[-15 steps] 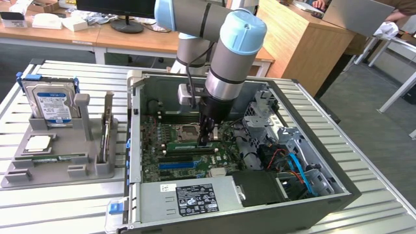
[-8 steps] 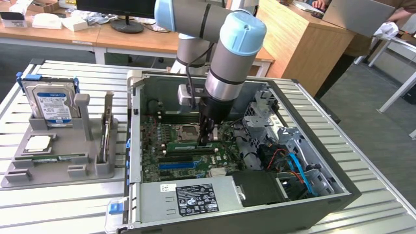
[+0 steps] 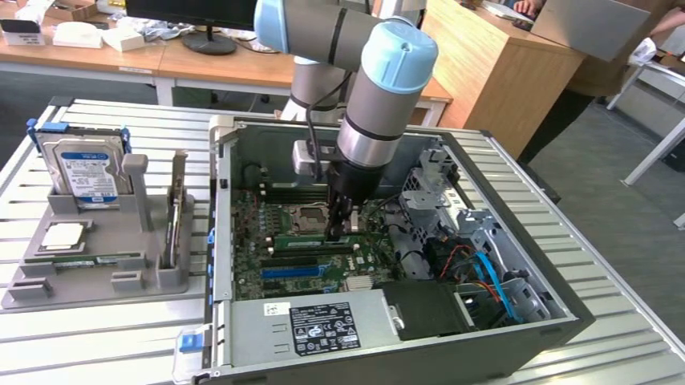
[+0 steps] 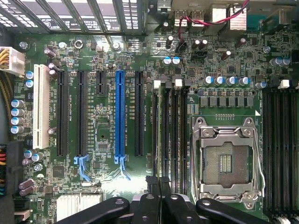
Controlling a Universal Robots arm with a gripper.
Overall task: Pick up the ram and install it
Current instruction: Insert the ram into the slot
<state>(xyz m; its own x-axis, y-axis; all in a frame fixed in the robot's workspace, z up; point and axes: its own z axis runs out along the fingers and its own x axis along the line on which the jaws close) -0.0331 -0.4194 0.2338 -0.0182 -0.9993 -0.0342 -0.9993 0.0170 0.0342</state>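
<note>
Ram edge-down along memory slots

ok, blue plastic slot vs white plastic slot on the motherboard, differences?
The long blue plastic slot is narrow with a latch at one end; the white plastic slot is wider, latchless. Blue sits between black slots; white is outermost in the row. Both are empty and parallel.

I'm working with an arm of silver-grey tubes, with rounded pale blue caps over its joints. A thin black cable runs along it to a small grey box at the wrist. The gripper is all black. From the wrist view I see glossy linkage bars with round pivot pins.
</note>
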